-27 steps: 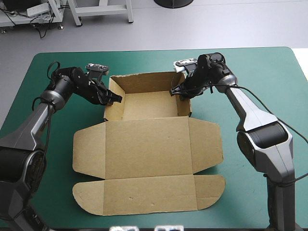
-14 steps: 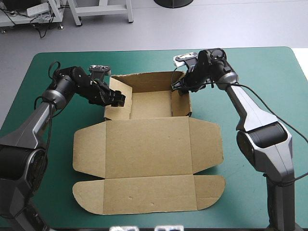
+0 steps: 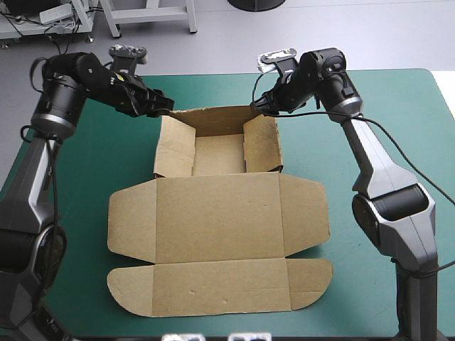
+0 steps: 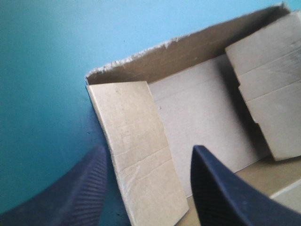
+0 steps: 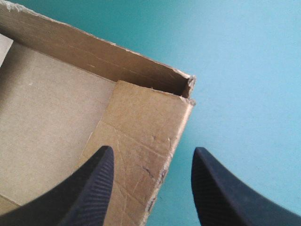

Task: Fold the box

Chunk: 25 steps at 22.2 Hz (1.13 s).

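The box (image 3: 217, 213) lies mid-table (image 3: 92, 170), its walled tray toward the far edge and its lid flat toward the near edge. The left gripper (image 3: 166, 104) hangs over the tray's far left corner, the right gripper (image 3: 259, 106) over its far right corner. Both side walls lean inward between them.

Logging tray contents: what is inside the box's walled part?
Only the box itself: bare floor, left flap and right flap leaning inward. No loose item shows; floor under the flaps is hidden.
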Available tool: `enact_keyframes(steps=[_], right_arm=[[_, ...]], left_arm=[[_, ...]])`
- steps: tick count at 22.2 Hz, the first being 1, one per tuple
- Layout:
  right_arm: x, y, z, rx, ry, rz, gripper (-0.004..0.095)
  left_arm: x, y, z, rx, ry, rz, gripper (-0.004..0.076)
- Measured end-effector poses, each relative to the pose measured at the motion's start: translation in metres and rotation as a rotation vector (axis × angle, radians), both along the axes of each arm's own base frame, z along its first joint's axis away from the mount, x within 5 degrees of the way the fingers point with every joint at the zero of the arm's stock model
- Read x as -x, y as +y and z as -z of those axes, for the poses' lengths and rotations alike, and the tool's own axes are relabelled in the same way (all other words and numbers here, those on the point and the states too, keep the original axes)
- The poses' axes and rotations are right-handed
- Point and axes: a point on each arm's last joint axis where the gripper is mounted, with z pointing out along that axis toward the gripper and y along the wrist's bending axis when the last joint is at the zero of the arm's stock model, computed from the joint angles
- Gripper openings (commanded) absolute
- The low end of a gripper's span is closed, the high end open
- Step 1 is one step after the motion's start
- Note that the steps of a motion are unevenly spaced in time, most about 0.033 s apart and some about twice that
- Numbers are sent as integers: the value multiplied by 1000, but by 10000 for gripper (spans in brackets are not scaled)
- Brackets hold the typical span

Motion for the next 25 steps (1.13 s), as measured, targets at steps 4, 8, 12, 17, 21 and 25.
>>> enact_keyframes(steps=[4,8,12,17,21,25], right_arm=[[3,-1,-7,-17,-4,23,476],[3,-1,10,0,54,30,476],[3,-2,35,33,135,32,475],[5,-1,48,40,180,30,471],[3,3,57,15,211,23,308],[-3,4,74,33,245,31,-5]], left_arm=[[72,7,-73,61,-189,31,204],[171,23,-108,63,-333,56,204],[251,37,-76,21,-337,75,204],[314,49,-38,-11,-367,70,204],[355,57,10,-23,-372,65,204],[372,60,45,-27,-357,65,204]])
